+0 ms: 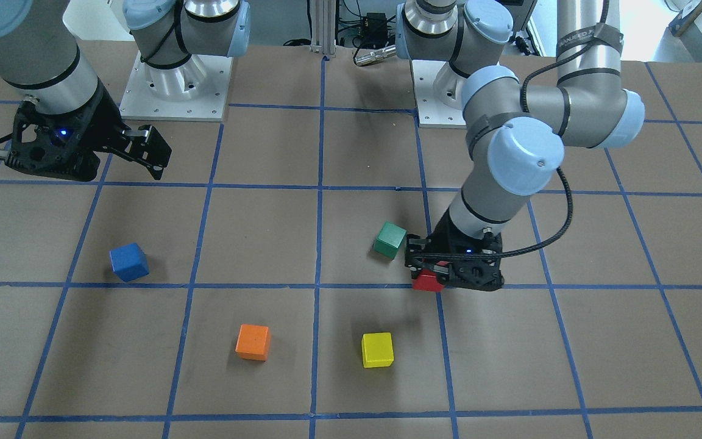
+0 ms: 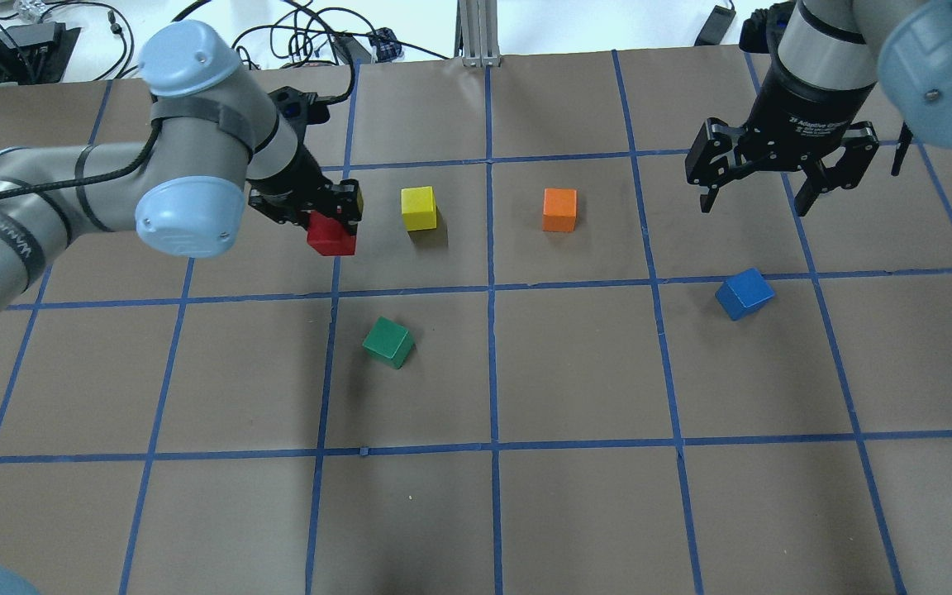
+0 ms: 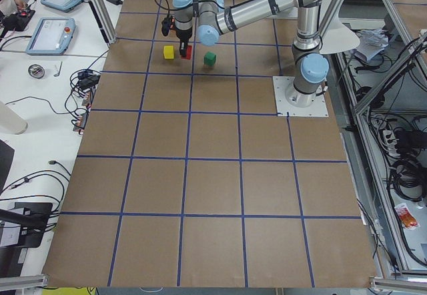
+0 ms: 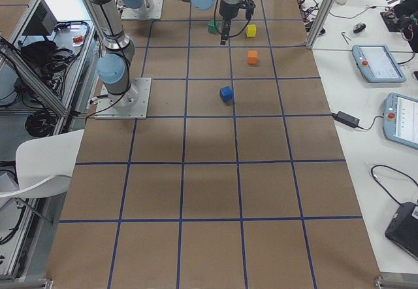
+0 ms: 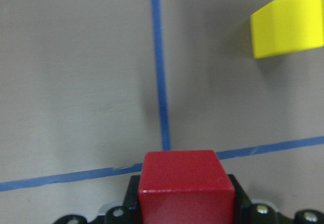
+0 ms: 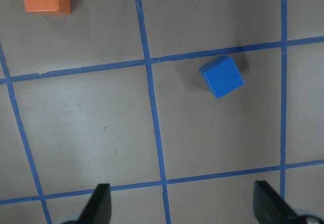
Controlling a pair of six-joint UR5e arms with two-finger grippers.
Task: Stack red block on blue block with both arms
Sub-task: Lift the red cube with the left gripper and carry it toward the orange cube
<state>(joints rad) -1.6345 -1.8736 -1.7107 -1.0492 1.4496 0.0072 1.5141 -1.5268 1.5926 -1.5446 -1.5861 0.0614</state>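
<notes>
A robotics lab — teach pendants (image 4: 371,62), loose cables (image 3: 407,169), aluminium framing (image 4: 323,8), tape-gridded table (image 4: 209,191).

The desk (image 3: 213,175) is covered in brown paper, ruled into squares by blue tape lines (image 3: 187,157). Along its operators' edge runs a white bench (image 4: 353,171) carrying teach pendants (image 4: 372,63) and loose leads. An aluminium post (image 2: 476,33) rises at that edge's middle. Off the robot-side edge stand a white chair (image 4: 39,165) and bundled cables (image 3: 400,168).
</notes>
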